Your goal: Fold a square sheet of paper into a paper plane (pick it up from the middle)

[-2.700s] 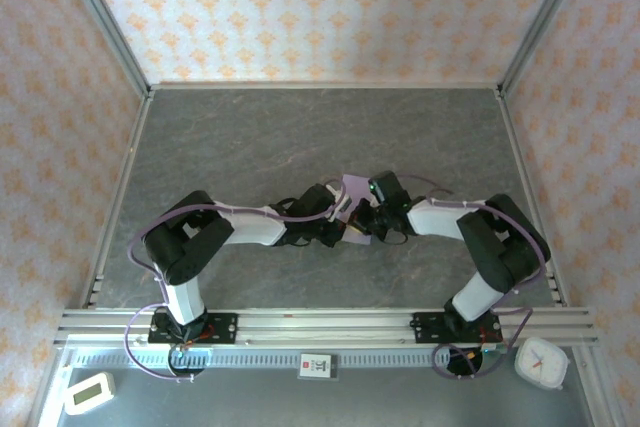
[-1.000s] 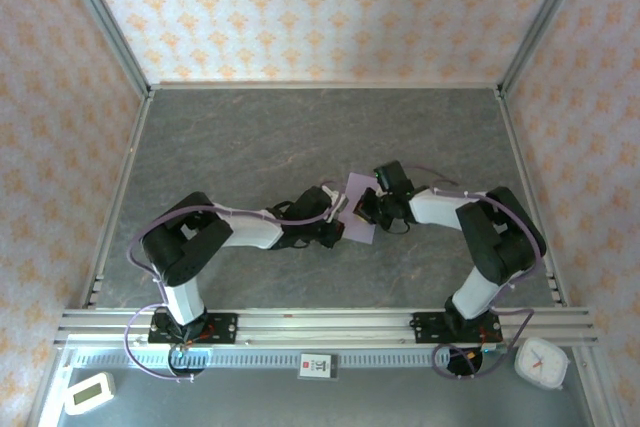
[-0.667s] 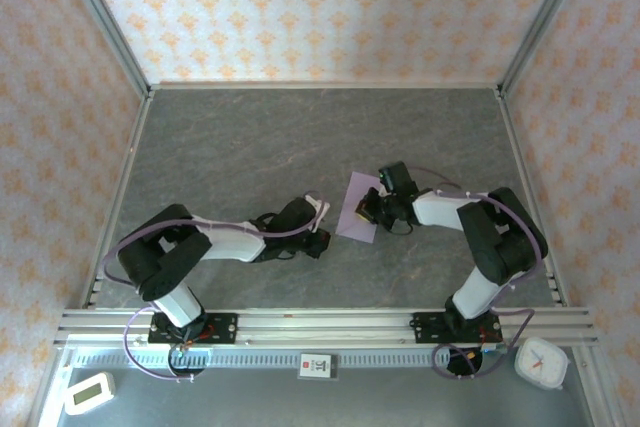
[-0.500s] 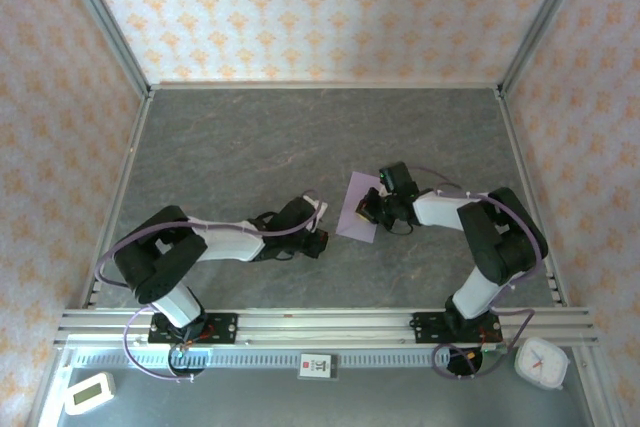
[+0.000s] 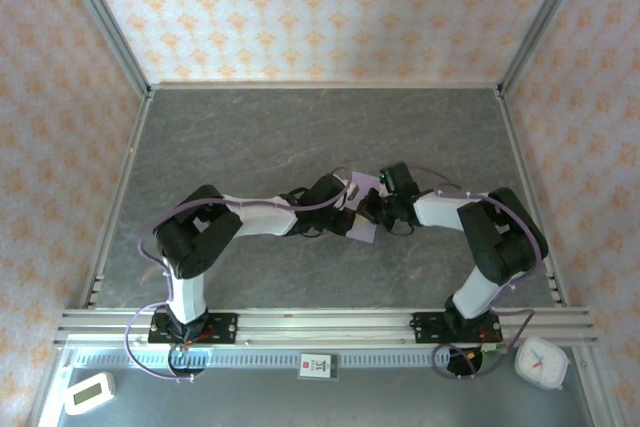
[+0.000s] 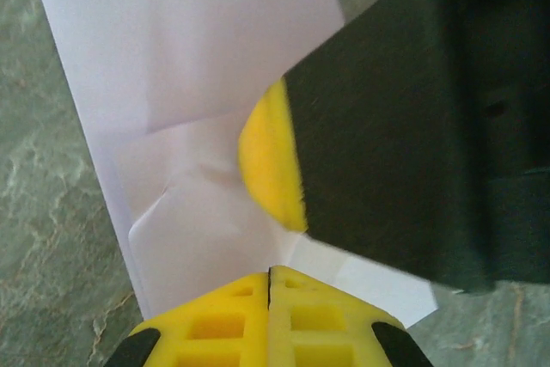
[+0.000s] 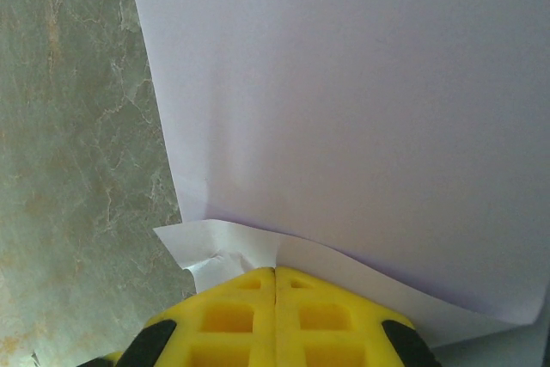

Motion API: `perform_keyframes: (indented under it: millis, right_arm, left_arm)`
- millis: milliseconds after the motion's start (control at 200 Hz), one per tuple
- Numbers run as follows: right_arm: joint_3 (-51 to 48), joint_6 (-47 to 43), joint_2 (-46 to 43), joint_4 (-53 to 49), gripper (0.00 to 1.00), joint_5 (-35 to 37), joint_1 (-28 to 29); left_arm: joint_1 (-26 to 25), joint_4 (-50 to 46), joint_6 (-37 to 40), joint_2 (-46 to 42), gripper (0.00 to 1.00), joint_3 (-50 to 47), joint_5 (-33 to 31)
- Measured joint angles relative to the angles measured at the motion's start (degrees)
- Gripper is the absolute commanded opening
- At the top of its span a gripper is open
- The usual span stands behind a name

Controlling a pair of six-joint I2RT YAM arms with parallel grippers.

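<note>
Reaching inward from their bases at the near edge, the two arms meet just right of the tabletop's (image 5: 250,137) middle. The left arm bends at an elbow above its base, and its white forearm runs low to the right and slightly far. The right arm bends at an elbow near the right side, and its forearm runs left towards the other wrist.

The left end effector (image 5: 345,212) and the right end effector (image 5: 373,213) point at each other, tips close together, both down over the sheet of paper (image 5: 366,184). The lavender sheet lies flat on the tabletop between the two wrists, partly folded into a narrower shape; its far and near ends show past the black wrist housings.

In the left wrist view the yellow fingertips (image 6: 232,324) are pressed together with only a thin seam between them; they sit at the sheet's near edge, where the paper is crumpled with small creases. The other arm's black finger, with its yellow pad (image 6: 268,169), rests on the sheet just ahead of them.

In the right wrist view the yellow fingertips (image 7: 232,315) are likewise closed tight; they sit at an edge where a paler, slightly lifted flap with a dog-eared corner lies over the larger layer. Whether either pair pinches any paper I cannot tell.
</note>
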Motion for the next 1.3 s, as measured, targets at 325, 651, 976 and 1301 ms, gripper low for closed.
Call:
perform_keyframes:
  millis: [325,651,976,1301]
  right_arm:
    - [3.8,-2.6,0.3,-6.4,0.00,-1.3,-2.4]
    - [10.3,-5.0,-3.9,-11.8,0.00,-0.5,-6.6]
    - [-4.1,-0.4,-14.6,-10.5,0.08,-1.0,-6.5]
    - [-12.4,3.9,-21.8,-9.6,0.10,-1.0,-4.5]
  left_arm:
    - [0.0,6.5,-1.9,-4.9,0.00,-10.3,0.4]
    - [0.3,-0.7,-6.3,-10.3,0.00,-8.1,0.6]
    - [2.1,-2.8,-1.8,-4.6,0.00,2.9,0.4]
    - [3.0,-5.3,-0.1,-6.4,0.00,-0.2,-0.5]
